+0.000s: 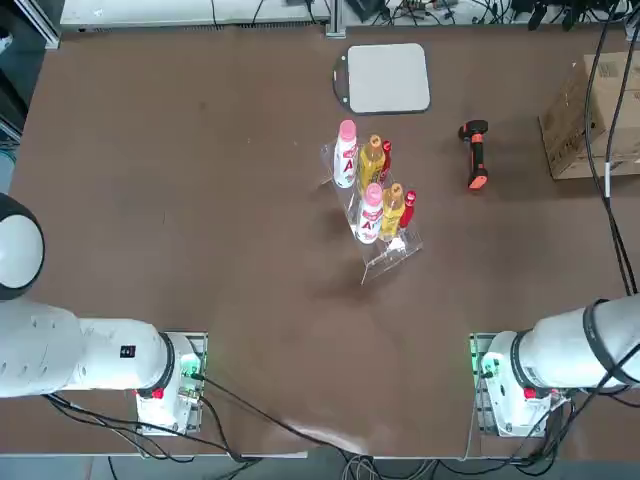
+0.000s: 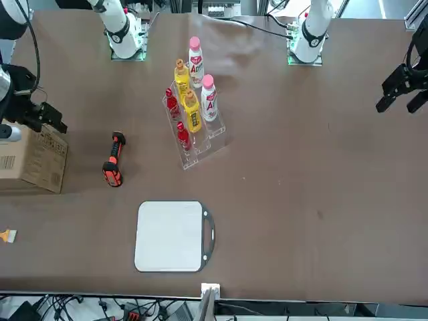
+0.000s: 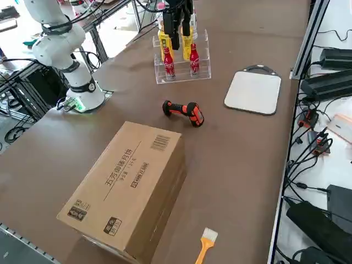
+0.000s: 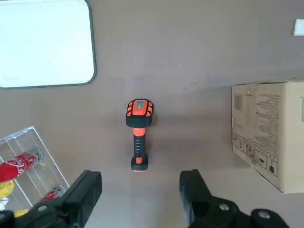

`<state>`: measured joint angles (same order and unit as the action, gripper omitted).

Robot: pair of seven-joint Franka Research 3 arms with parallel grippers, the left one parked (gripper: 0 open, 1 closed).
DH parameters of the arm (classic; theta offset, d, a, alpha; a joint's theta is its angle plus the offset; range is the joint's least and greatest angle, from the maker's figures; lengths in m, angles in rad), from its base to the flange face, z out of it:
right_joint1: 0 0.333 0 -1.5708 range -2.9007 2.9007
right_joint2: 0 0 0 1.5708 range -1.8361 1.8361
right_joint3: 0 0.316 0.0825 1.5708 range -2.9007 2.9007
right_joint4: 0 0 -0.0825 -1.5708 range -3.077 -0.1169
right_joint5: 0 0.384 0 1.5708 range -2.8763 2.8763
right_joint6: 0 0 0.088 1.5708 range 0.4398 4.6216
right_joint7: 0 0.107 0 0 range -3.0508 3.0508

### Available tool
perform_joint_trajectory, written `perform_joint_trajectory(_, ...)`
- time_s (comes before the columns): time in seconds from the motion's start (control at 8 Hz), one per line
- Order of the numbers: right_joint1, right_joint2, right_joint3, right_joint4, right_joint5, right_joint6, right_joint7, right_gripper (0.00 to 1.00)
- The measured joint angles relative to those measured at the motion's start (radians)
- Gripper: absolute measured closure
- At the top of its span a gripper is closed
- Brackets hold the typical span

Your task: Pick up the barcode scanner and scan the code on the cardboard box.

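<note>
The right gripper (image 4: 140,194) hangs above the table with its two black fingers (image 4: 85,190) spread wide and nothing between them. Just beyond them the barcode scanner (image 4: 138,132) lies flat on the brown table (image 1: 200,200), untouched. The cardboard box (image 3: 129,184) sits to the scanner's right, apart from it. A clear rack of bottles (image 1: 372,195) stands to its left, and a grey pad (image 1: 387,78) lies farther off.

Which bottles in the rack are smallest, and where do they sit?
The two red cola bottles, in the clear rack's row nearest the barcode scanner; the yellow and pink-capped white bottles stand taller.
</note>
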<state>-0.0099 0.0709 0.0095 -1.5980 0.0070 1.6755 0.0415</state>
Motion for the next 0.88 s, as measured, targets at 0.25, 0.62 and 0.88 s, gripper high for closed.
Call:
perform_joint_trajectory(0.25, 0.001, 0.000, 0.003, 0.013, 0.000, -0.006, 0.000, 0.00)
perform_joint_trajectory(0.62, 0.001, 0.000, 0.008, 0.015, 0.000, -0.008, 0.000, 0.00)
perform_joint_trajectory(0.88, 0.001, 0.000, 0.008, 0.015, 0.000, -0.008, -0.001, 0.00)
